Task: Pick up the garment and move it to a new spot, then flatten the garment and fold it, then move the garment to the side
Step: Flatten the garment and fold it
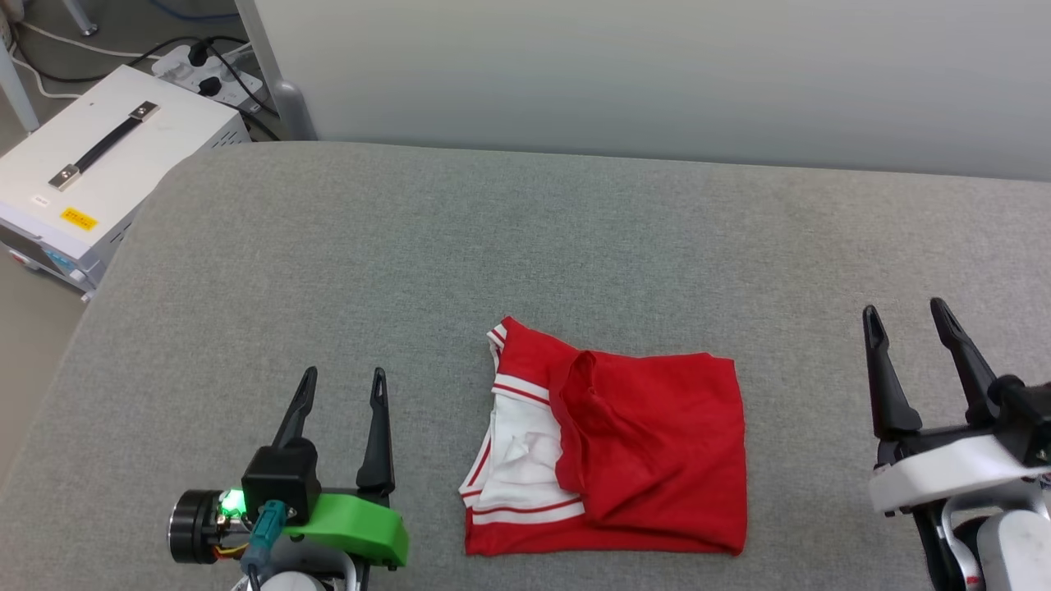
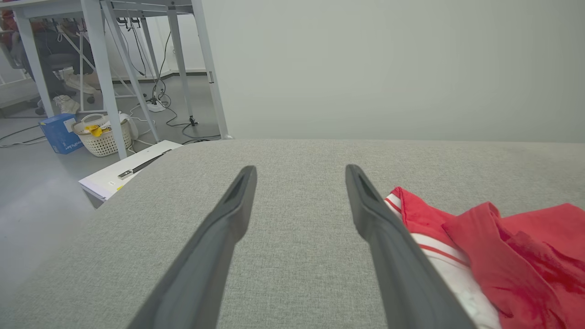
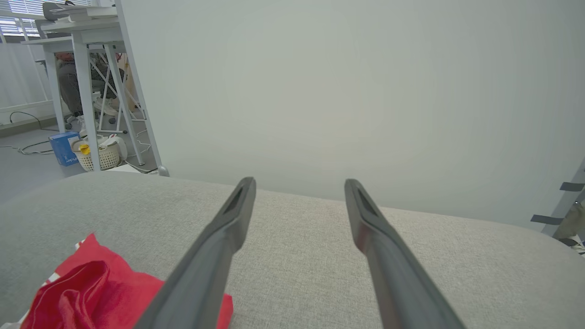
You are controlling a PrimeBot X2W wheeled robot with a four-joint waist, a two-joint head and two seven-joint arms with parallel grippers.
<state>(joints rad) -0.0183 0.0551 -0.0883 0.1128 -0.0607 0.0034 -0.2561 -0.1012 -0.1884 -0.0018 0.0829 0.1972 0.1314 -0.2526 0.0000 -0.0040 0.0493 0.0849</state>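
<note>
The folded red-and-white jersey garment [image 1: 649, 443] is lying lower centre on the grey fabric desk [image 1: 410, 246]; left gripper [image 1: 345, 373] and right gripper [image 1: 904, 307] fingers are standing spread, empty.

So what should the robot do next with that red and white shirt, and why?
Probably bring the left gripper across to the near edge of the folded red shirt with white striped sleeves. Both grippers stand open and clear of the shirt, and the right gripper is farther from it.

One garment [image 1: 657, 443], one table [image 1: 328, 246], one white case [image 1: 123, 185].
</note>
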